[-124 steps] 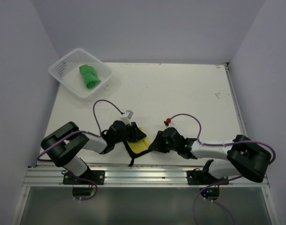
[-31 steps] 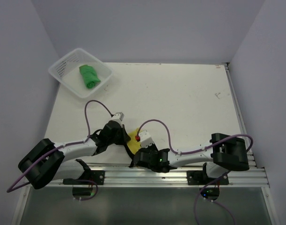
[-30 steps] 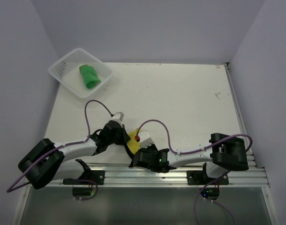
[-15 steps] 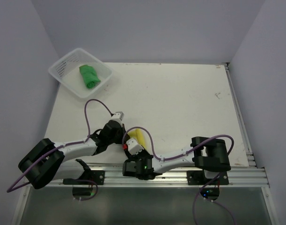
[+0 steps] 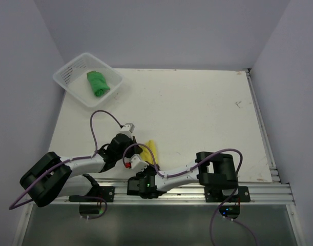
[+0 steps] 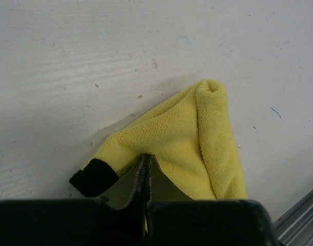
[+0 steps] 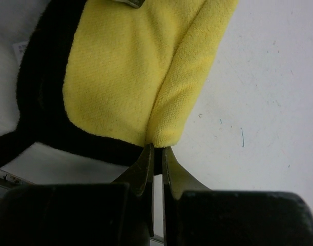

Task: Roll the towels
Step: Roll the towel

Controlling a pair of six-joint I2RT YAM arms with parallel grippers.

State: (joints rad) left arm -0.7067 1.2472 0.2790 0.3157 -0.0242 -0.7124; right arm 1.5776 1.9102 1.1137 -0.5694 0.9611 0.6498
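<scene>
Lying part-rolled, yellow towel point(image 6: 197, 148), black underside

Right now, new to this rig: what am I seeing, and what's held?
It's a robot: a left arm and a right arm bolted at the near edge of a white table, each ending in a two-finger gripper. The wide picture looks down from above and behind; the other two are wrist cameras. On the table sits a white mesh basket holding a rolled green towel. Near the arms lies a yellow towel with a black back, partly folded. The left gripper and right gripper are both shut, each pinching an edge of it.
</scene>
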